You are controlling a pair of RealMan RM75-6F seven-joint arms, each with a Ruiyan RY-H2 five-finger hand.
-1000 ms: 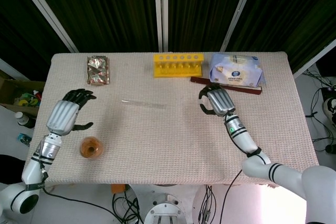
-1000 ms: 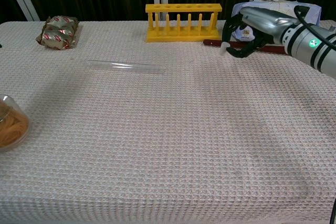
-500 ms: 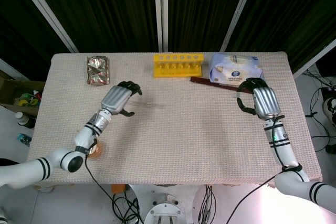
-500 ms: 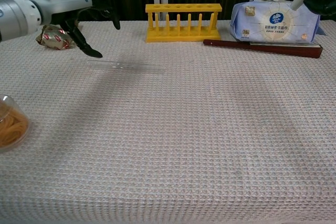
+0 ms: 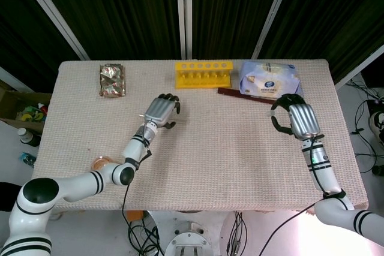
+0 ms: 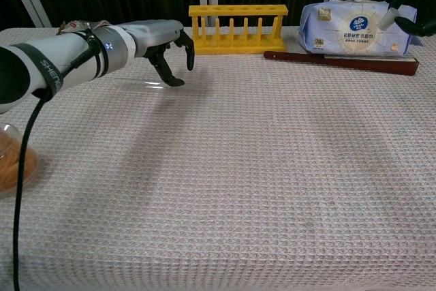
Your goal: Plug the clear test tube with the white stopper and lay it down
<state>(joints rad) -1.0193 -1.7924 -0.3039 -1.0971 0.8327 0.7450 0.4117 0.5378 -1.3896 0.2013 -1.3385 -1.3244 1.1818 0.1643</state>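
The clear test tube (image 6: pixel 196 89) lies flat on the woven cloth, left of centre. My left hand (image 5: pixel 161 111) (image 6: pixel 163 49) hovers just over its middle, fingers curled down on the far side and thumb on the near side, apart and not closed on it. In the head view this hand hides most of the tube. My right hand (image 5: pixel 297 119) is raised at the right side in front of the tissue pack. It pinches the white stopper (image 6: pixel 389 19), which shows at the chest view's top right edge with the dark fingertips (image 6: pixel 417 24) beside it.
A yellow tube rack (image 5: pixel 203 74) stands at the back centre. A tissue pack (image 5: pixel 269 80) and a dark red bar (image 6: pixel 340 63) lie to its right. A foil snack packet (image 5: pixel 112 80) is at the back left, a clear cup of orange bands (image 5: pixel 102 163) at the front left.
My left hand has swept from the left side to right over the tube. My right hand has withdrawn to the right with the stopper and is nearly still now.
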